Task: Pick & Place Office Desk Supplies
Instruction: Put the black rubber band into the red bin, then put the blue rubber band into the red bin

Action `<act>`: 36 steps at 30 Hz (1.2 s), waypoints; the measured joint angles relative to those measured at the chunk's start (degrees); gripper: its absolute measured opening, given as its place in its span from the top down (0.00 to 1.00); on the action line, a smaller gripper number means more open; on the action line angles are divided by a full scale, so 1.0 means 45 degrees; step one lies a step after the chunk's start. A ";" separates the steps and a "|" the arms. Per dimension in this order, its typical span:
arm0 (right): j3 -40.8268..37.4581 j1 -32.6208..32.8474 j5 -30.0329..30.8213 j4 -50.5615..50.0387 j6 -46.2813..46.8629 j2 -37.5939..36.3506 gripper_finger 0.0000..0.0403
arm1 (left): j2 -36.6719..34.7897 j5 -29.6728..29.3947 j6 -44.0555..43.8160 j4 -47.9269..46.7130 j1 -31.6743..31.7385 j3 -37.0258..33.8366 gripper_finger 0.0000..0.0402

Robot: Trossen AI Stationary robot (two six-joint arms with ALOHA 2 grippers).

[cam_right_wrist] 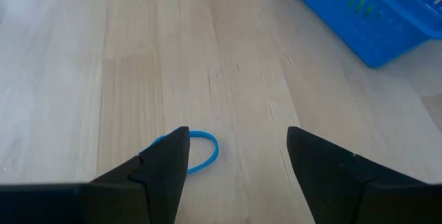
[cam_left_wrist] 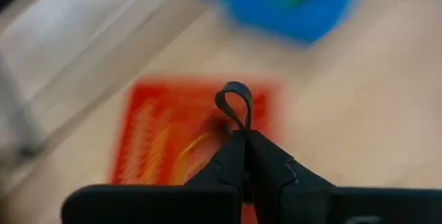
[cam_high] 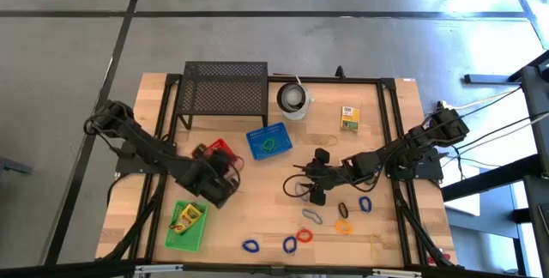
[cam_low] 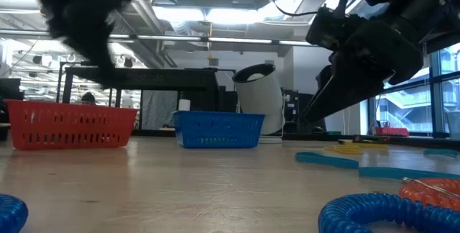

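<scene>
Overhead view first: left gripper [cam_high: 225, 173] sits just beside the red basket [cam_high: 217, 150], near the table's left-middle, with the green basket [cam_high: 187, 225] nearer the front edge below it. Right gripper [cam_high: 319, 178] hangs over the table's middle, right of the blue basket [cam_high: 268, 141]. Loose loops lie in front of it: a grey loop [cam_high: 311, 215], an orange loop [cam_high: 343, 226], a red loop [cam_high: 304, 236], blue loops [cam_high: 250, 246] along the front. A yellow-and-green box [cam_high: 348, 118] lies well apart near the white cup [cam_high: 294, 99] and the black mesh stand [cam_high: 225, 88].

Low view: red basket [cam_low: 68, 125] and blue basket [cam_low: 218, 129] stand on the wood, arms dark above them, coiled blue loops [cam_low: 381, 213] up close. Nothing more to tell of the grips here.

Left wrist view: fingers pinched tight on a thin black loop [cam_left_wrist: 234, 103], which sticks up past the tips, hanging over the red basket [cam_left_wrist: 197, 127]. Step in hand looks like the drop-off; next move calls for centring over the basket and letting go.

Right wrist view: right gripper [cam_right_wrist: 236, 151] stands wide, nothing held, a thin blue loop [cam_right_wrist: 202, 149] on the wood just beside one finger [cam_right_wrist: 162, 165], not yet between them. Blue basket [cam_right_wrist: 376, 16] is farther off. Likely next: shift to straddle the loop, lower, close.
</scene>
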 joint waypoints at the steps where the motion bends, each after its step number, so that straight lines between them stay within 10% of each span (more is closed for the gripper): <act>1: 0.0000 0.0000 0.0000 0.0026 -0.0018 0.0000 0.39 | 0.0005 0.0463 -0.0660 -0.0674 0.0091 -0.0141 0.99; 8: 0.0000 0.0000 0.0000 0.0256 -0.0170 0.0000 0.39 | 0.0006 0.2787 -0.2209 -0.0470 0.0545 -0.1848 0.99; 19: 0.0000 0.0000 0.0000 0.0252 -0.0179 0.0000 0.39 | 0.0010 0.2684 -0.2094 0.0457 0.0585 -0.2398 0.91; 36: 0.0000 0.0000 -0.0480 0.0313 0.0934 0.0291 0.39 | 0.0010 0.2655 -0.0991 -0.0982 0.0551 -0.0095 0.61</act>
